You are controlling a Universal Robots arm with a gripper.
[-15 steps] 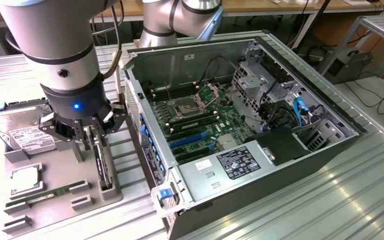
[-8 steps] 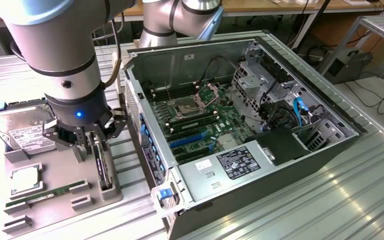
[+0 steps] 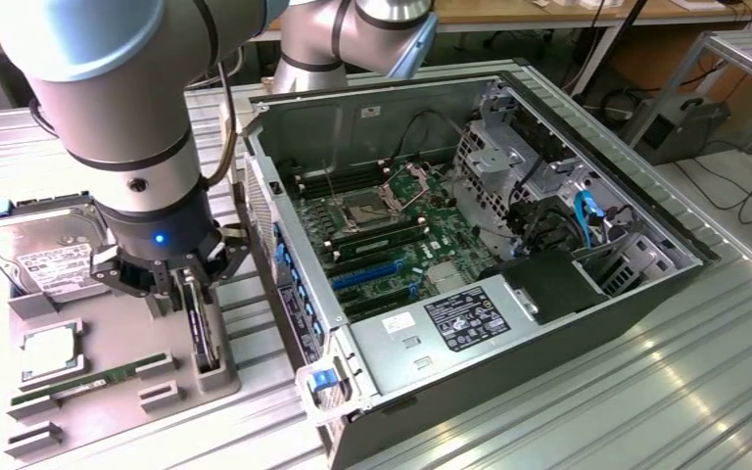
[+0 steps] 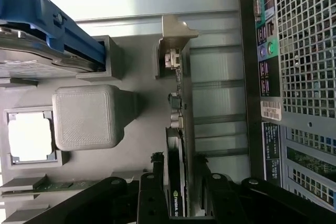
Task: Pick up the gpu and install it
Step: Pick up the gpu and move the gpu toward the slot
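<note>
The claw, clench not determinable, is set astride the upright gpu, which could be jammed in its grey holder if lifted askew.

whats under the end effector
The gpu, standing on edge in a slot of the grey tray, directly below the end effector. Its lower edge is hidden inside the slot.

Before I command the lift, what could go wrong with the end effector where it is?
1. The gpu stands on edge in a slot of the gray holder; with the end effector around it, a tilted pull may jam it.
2. The computer case wall stands close beside the holder; a sideways swing could strike the card against it.
</note>
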